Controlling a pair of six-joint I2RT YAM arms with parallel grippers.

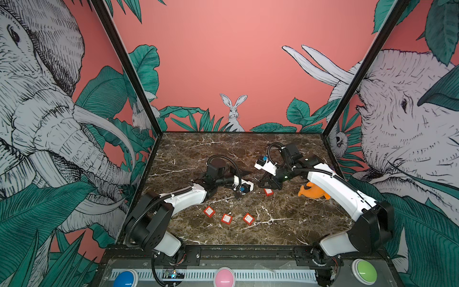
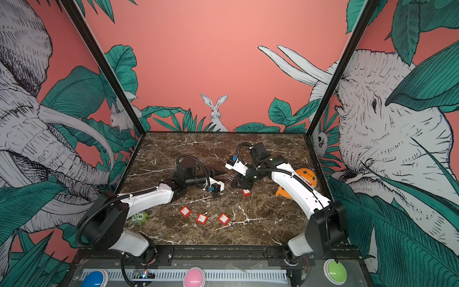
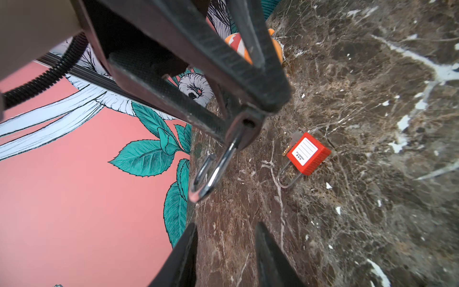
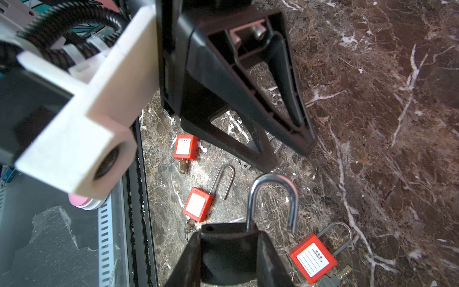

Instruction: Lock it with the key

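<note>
my right gripper (image 3: 248, 116) clamps the padlock (image 4: 228, 251) over the table (image 1: 198, 154), its shackle open. my left gripper (image 3: 226, 231) sits close, jaws partly apart, empty. a red padlock (image 3: 309, 155) with key (image 3: 295, 138) lies nearby.

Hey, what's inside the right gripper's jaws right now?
A padlock, clamped by its body in the right gripper. Its steel shackle sticks out, swung open with one leg free. The fingers cover most of the body, so its keyhole and any key cannot be seen.
</note>
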